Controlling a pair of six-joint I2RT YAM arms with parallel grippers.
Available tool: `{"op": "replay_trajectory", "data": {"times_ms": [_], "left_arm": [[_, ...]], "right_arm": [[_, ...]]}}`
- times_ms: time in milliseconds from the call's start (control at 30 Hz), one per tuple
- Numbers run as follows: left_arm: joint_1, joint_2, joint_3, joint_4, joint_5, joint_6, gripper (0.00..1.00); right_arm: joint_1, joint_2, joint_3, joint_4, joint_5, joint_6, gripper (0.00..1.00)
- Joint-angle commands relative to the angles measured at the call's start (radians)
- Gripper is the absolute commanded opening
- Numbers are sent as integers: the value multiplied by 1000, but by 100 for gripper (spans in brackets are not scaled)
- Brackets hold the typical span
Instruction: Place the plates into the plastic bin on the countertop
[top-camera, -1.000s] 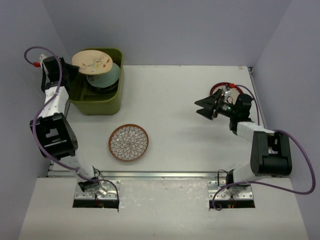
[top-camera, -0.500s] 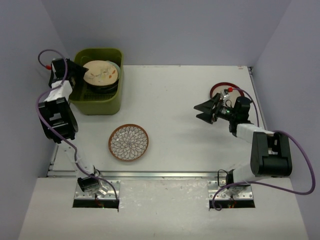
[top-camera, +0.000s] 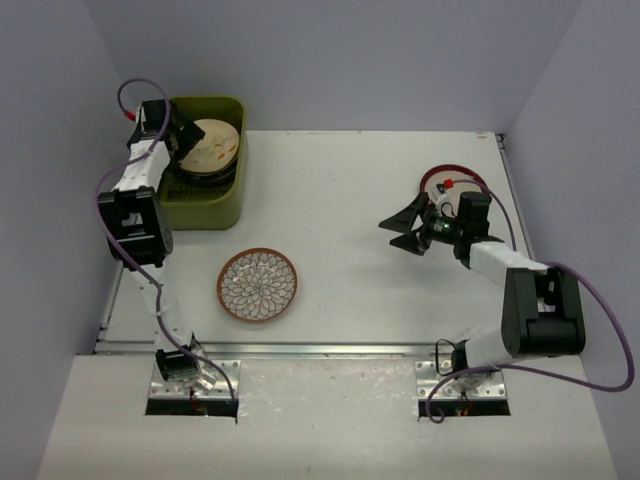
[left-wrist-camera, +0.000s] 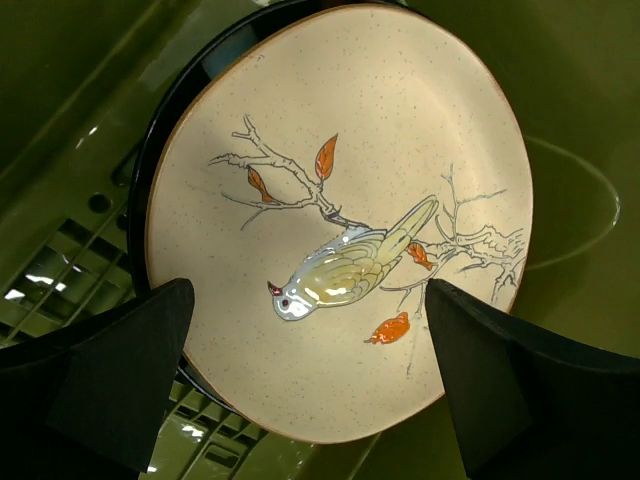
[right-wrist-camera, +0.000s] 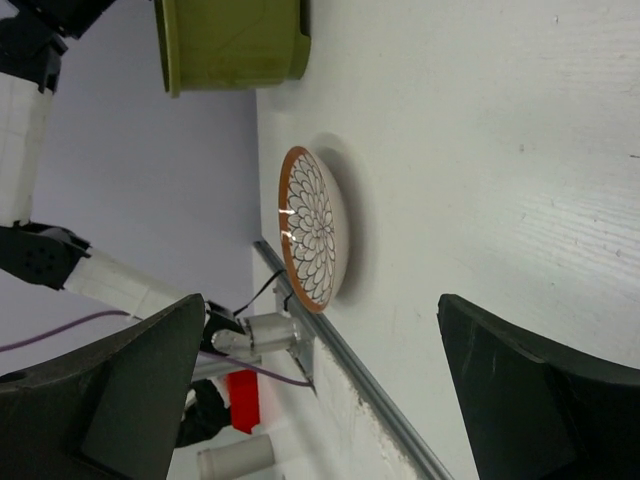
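Hidden or unclear: at the white tabletop's (top-camera: 350, 200) far right, a red-rimmed round plate (top-camera: 440, 178) is showing only an arc behind the right arm (top-camera: 490, 258). Under the cream round plate painted with a bird on a branch (left-wrist-camera: 340, 220), a black-rimmed plate (left-wrist-camera: 168, 115) is peeking out. We are not making out whether more are lying beneath.

Count: we are logging one olive-green rectangular plastic bin (top-camera: 205, 208) at the tabletop's far-left corner, holding that stack. One brown-rimmed bowl with a petal pattern (top-camera: 258, 285) is lying near the front, apart from the bin. We are counting three plates.

Left jaws are hanging spread wide over the bird plate, grasping nothing. Right jaws are hovering spread wide above the tabletop, empty.
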Motion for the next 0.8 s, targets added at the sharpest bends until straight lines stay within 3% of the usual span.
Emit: {"op": "replay_trajectory", "data": {"times_ms": [0, 233, 400, 467, 567, 767], "left_arm": [[20, -119, 0, -29, -108, 57, 100], [18, -502, -130, 31, -129, 78, 100], [13, -858, -453, 181, 78, 70, 100], [8, -901, -513, 223, 123, 63, 100], [-63, -1043, -713, 238, 212, 78, 100], [-280, -1144, -891, 229, 244, 96, 100]], "right_arm": [[67, -60, 94, -197, 131, -188, 99], [63, -57, 81, -216, 257, -159, 99], [-142, -12, 5, -182, 421, -1, 99], [-200, 6, -6, -149, 466, 69, 99], [-268, 84, -47, -43, 573, 236, 99], [-314, 189, -52, 57, 775, 348, 99]]}}
